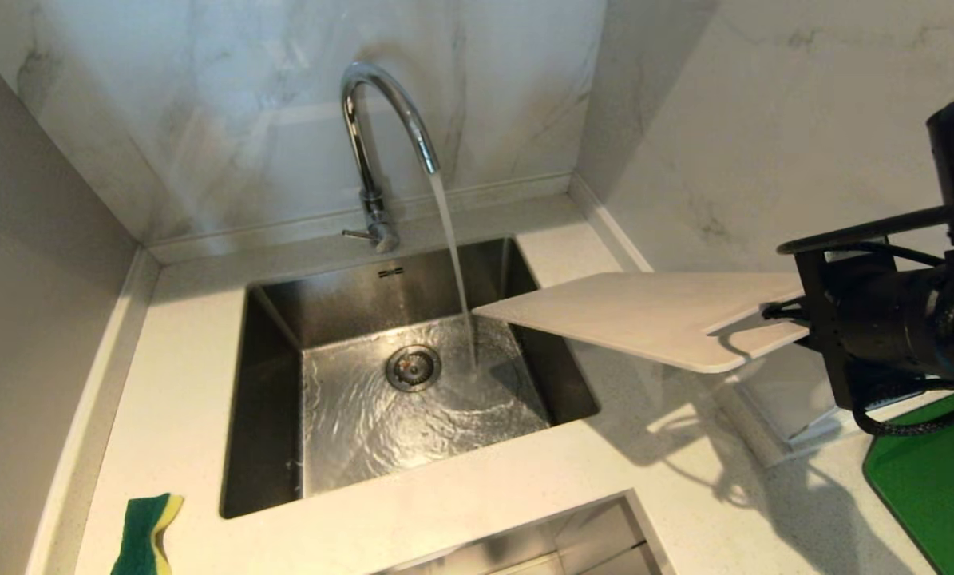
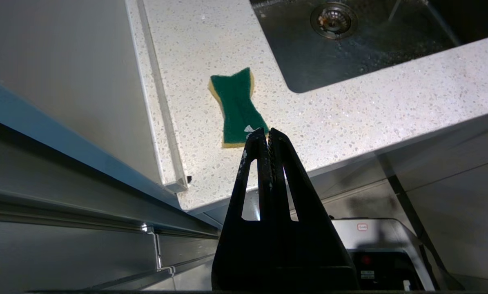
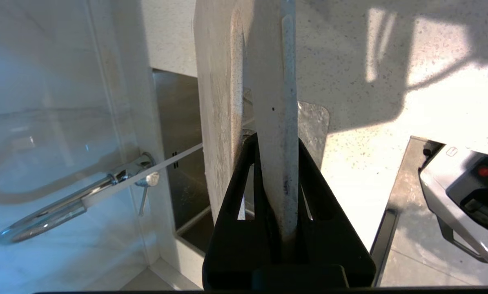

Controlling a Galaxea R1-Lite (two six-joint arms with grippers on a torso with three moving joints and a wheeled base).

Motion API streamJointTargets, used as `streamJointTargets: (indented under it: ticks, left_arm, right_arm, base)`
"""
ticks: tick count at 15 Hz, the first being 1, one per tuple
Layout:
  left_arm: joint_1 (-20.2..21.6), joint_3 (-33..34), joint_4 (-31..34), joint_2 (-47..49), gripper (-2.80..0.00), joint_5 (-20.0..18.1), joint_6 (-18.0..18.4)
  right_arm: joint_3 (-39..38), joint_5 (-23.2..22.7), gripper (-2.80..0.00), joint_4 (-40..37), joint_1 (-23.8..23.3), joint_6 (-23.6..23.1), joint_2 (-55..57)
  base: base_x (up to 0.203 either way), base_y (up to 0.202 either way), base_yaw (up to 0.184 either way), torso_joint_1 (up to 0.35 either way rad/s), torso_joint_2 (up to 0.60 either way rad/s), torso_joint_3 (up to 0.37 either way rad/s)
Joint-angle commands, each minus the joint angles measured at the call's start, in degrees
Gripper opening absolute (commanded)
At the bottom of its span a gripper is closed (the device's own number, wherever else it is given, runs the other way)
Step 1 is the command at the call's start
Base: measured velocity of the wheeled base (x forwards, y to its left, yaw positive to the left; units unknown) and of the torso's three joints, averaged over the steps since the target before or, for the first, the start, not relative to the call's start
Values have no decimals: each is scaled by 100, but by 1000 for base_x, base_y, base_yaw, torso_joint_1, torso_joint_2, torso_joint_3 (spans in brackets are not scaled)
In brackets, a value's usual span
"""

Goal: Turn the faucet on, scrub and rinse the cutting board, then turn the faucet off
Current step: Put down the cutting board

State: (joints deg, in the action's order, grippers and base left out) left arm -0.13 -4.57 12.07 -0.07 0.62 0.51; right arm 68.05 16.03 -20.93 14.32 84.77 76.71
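The chrome faucet (image 1: 377, 144) stands behind the sink (image 1: 269, 383), and water runs from its spout down to the basin near the drain. Its small lever (image 1: 358, 235) sticks out at the base. The off-white cutting board (image 1: 644, 315) hangs nearly level above the sink's right rim, its far corner just right of the stream. My right gripper (image 1: 788, 315) is shut on the board's handle end; in the right wrist view the board (image 3: 274, 81) runs edge-on between the jaws of this gripper (image 3: 274, 141). My left gripper (image 2: 267, 131) is shut and empty, well above the counter's front edge.
A green and yellow sponge (image 1: 148, 533) lies on the counter at the front left, just beyond the left fingertips (image 2: 236, 106). A dark green mat (image 1: 936, 479) lies at the right. A white stand (image 1: 788, 399) sits under the board. Marble walls close the back and right.
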Motion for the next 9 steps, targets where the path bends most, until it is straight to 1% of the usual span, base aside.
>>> streamJointTargets:
  ticks: [1, 3, 4, 9]
  left_arm:
    - [5, 0, 6, -1, -280, 0, 2]
    - [-2, 0, 6, -1, -280, -1, 2]
    - [5, 0, 6, -1, -280, -1, 2]
    - [5, 0, 6, -1, -280, -1, 2]
  right_arm:
    - [-2, 7, -280, -9, -8, 57, 126]
    - [7, 120, -280, 7, -9, 45, 192]
    - [7, 269, -280, 18, -4, 33, 262]
    - [-58, 304, -280, 18, -35, 27, 248]
  base:
    - [0, 0, 0, 0, 0, 0]
    - [0, 0, 0, 0, 0, 0]
    - [0, 0, 0, 0, 0, 0]
    - [0, 0, 0, 0, 0, 0]
